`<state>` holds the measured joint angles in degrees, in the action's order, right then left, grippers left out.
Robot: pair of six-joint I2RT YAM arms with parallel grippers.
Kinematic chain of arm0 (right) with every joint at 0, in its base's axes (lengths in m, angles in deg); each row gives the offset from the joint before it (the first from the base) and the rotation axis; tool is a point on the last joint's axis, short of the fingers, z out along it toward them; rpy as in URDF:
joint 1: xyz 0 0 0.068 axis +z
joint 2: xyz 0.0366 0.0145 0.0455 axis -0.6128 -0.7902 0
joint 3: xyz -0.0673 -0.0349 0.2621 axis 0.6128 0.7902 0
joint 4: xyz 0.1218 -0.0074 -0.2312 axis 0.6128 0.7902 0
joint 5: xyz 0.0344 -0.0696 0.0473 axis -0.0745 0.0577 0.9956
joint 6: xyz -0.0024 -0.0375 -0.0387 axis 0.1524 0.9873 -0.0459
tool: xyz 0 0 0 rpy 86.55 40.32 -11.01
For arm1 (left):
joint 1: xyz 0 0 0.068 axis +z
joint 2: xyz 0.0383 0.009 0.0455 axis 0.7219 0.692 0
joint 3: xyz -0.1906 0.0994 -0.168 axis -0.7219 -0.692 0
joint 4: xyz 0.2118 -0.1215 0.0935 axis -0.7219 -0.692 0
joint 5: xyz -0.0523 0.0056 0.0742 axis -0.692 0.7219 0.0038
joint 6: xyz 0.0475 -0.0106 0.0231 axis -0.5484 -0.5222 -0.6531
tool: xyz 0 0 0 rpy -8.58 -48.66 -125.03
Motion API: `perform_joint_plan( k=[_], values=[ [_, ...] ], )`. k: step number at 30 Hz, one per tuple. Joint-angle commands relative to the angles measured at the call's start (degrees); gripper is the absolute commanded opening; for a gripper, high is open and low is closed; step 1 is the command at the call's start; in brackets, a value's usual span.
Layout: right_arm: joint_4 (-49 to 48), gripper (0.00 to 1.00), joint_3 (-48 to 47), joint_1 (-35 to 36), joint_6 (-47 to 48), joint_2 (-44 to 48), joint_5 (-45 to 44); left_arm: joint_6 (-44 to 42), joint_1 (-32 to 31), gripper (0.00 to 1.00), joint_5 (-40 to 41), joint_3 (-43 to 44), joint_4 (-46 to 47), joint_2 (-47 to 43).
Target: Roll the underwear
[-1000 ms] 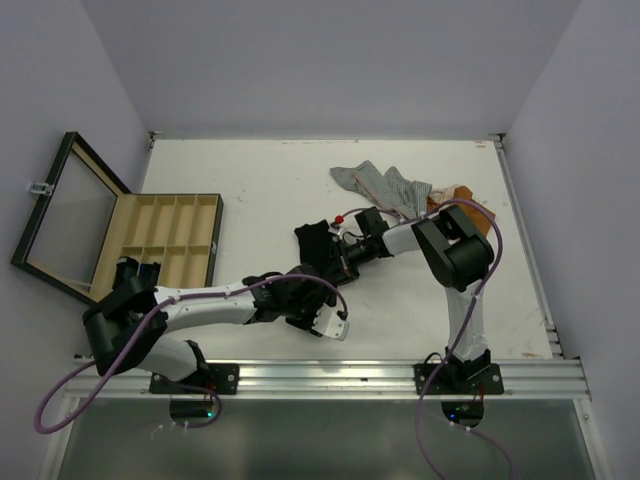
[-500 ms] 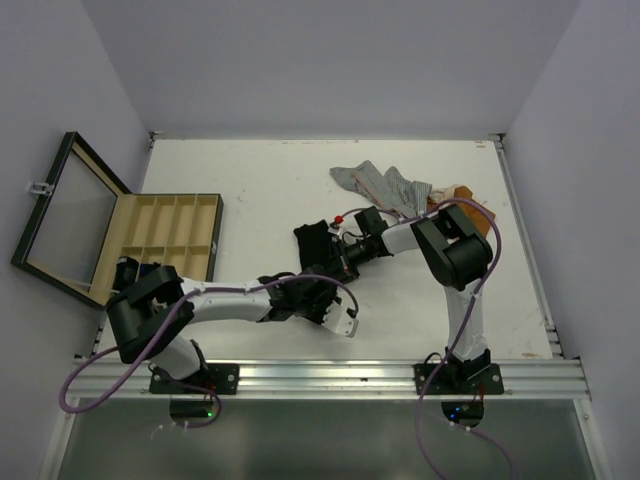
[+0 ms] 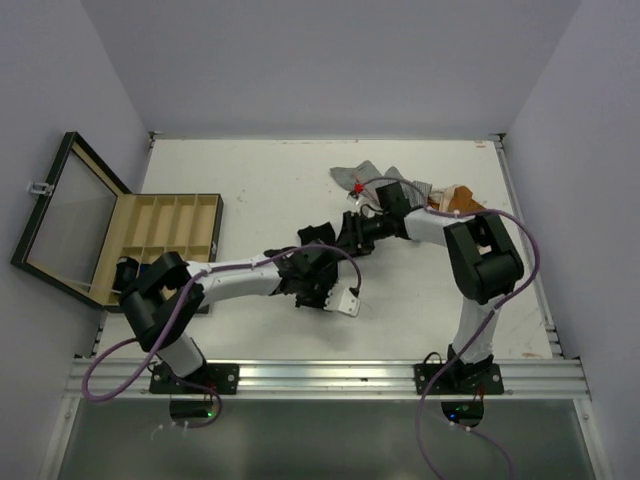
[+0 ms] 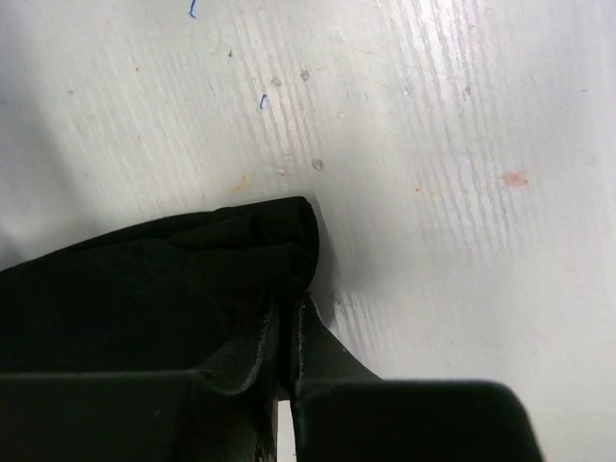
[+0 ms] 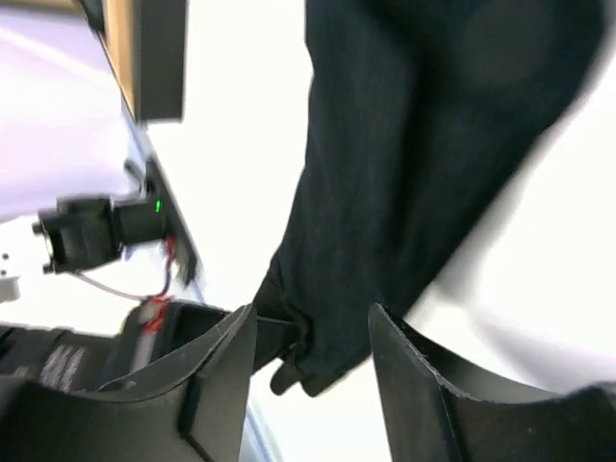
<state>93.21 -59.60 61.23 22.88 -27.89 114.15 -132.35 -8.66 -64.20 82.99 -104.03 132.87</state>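
Black underwear lies near the middle of the white surface, between the two arms. Left end effector: fingers together, pinching a fold at the garment's edge. Right end effector: fingers apart, empty, lifting away from the garment. Grey striped garment and orange-brown garment lie heaped toward the far right. Compartmented wooden box stands at left, its lid raised.
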Motion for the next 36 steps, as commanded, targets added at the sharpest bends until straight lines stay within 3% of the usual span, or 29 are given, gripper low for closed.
perform_joint_plan(
  k=[1,4,9,14,21,27,36],
  values=[
    [3.64,0.57,-3.00,-4.88,9.59,9.17,-2.83,1.29,5.89,0.00,-14.52,4.44,-16.32,5.52],
    [4.88,0.59,-1.16,-7.00,14.45,13.93,-3.09,0.06,9.59,0.00,-20.41,9.70,-22.03,8.86],
    [6.64,0.58,6.03,-7.45,29.38,27.88,-2.04,-3.45,14.78,0.00,-28.42,20.00,-32.85,21.87],
    [17.62,0.57,7.80,-6.83,44.13,34.06,-1.33,-5.83,19.62,0.00,-32.12,31.49,-42.17,32.93],
    [27.47,0.56,7.37,2.48,57.87,39.35,-12.39,-9.35,23.58,0.02,-34.33,45.30,-52.90,45.25],
    [24.67,0.58,5.96,13.02,59.02,35.49,-18.90,-7.77,24.29,0.03,-33.45,48.23,-53.17,49.92],
    [6.22,0.63,12.72,22.87,60.17,27.93,-25.67,-7.85,25.08,0.10,-33.27,47.27,-53.17,51.68]
  ],
)
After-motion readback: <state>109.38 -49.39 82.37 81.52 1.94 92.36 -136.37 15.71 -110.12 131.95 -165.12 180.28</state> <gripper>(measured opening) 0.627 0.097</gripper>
